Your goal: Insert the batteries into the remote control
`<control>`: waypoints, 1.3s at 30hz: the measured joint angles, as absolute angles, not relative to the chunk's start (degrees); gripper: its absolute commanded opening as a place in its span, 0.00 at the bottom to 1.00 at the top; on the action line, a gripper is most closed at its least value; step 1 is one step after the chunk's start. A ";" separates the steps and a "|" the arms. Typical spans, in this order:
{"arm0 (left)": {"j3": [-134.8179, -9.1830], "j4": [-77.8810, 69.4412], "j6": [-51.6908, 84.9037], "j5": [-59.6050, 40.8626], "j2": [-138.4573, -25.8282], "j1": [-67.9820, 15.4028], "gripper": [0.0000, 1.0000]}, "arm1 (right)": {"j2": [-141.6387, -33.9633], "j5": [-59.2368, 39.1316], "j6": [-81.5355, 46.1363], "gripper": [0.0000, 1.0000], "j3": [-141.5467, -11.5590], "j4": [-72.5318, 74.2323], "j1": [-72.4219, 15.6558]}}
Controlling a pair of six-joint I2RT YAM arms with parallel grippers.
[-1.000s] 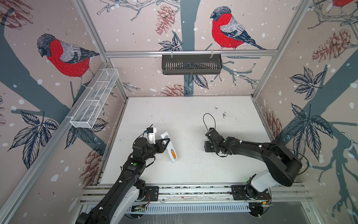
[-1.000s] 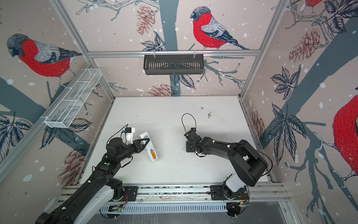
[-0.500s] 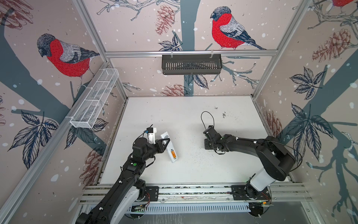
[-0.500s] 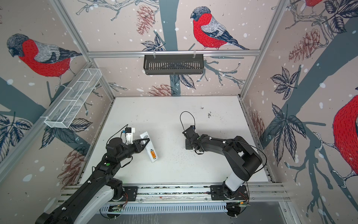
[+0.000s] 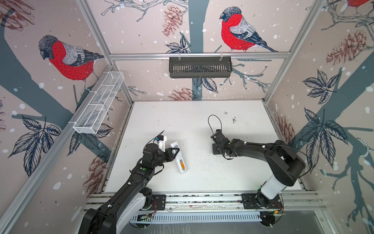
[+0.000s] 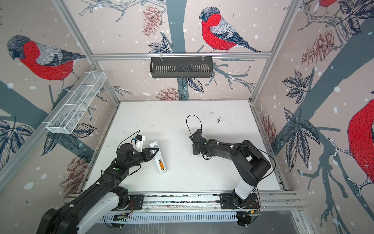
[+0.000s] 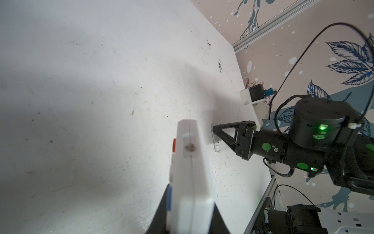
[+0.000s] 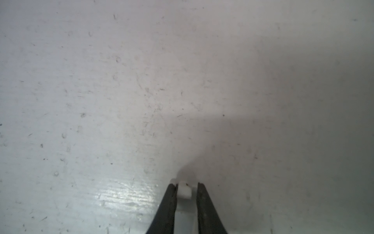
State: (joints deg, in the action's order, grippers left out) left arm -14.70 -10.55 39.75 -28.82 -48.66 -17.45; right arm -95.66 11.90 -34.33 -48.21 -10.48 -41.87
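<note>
Remote control, batteries seated in open back

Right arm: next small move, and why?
Probably lift the right gripper straight up a little. Its jaws look closed around a small white piece, likely the battery cover, down at the table. The batteries already sit in the remote control, which the left gripper holds with the bay uncovered, so the cover comes next.
</note>
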 measured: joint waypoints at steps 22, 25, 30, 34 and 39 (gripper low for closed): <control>-15.03 -15.99 41.63 -28.03 -61.10 -17.50 0.40 | -91.55 9.91 -28.25 0.15 -47.37 -7.92 -44.73; -15.29 -15.53 41.58 -26.76 -61.87 -17.47 0.47 | -89.49 8.69 -27.09 0.15 -46.39 -6.11 -45.69; -15.59 -13.93 41.54 -25.76 -63.07 -16.64 0.59 | -85.91 5.89 -26.55 0.15 -43.99 -2.90 -46.83; -15.94 -12.82 41.28 -25.69 -64.01 -15.70 0.68 | -83.59 4.29 -25.54 0.15 -42.00 0.03 -47.51; -17.30 -11.22 40.05 -25.74 -64.12 -15.11 0.86 | -81.12 1.76 -25.45 0.15 -39.59 3.55 -48.34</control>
